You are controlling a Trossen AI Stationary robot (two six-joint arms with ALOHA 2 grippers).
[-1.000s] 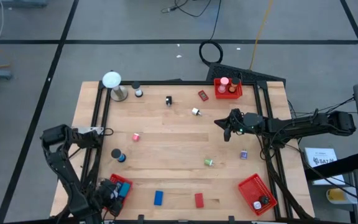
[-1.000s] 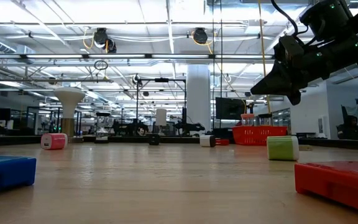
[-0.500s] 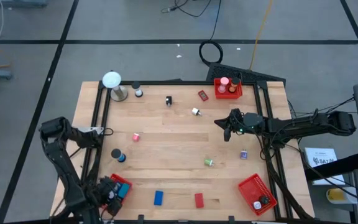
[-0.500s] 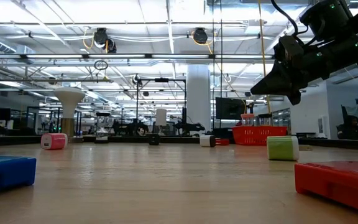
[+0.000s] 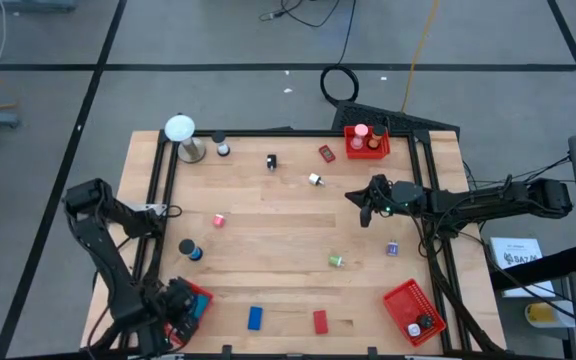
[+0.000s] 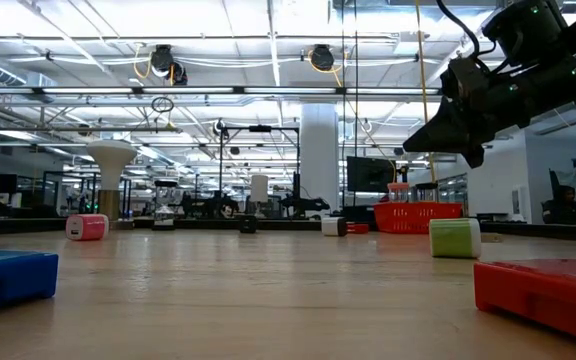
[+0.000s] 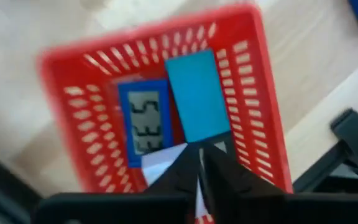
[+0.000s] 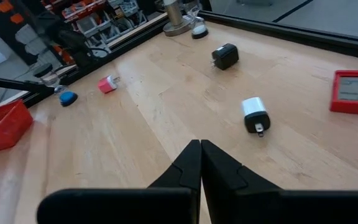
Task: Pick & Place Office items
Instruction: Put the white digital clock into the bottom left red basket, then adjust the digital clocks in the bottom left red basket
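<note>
The left claw [image 7: 199, 163] hangs pressed together, pinching nothing, over the red basket [image 7: 261, 112], where a teal block [image 7: 194, 96] lies sorted; the right claw [image 5: 365, 208], also pressed together, waits mid-tabletop [image 5: 288, 235].

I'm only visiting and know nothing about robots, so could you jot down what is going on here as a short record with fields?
Left gripper: shut, above the red mesh basket at the table's near left corner
In that basket: a teal block and a blue piece with a small display
Right gripper: shut, empty, hanging above the table's right half
Nearest to it: white plug adapter
Other baskets: far red basket, near right basket
Loose on the table: pink piece, green plug adapter
</note>
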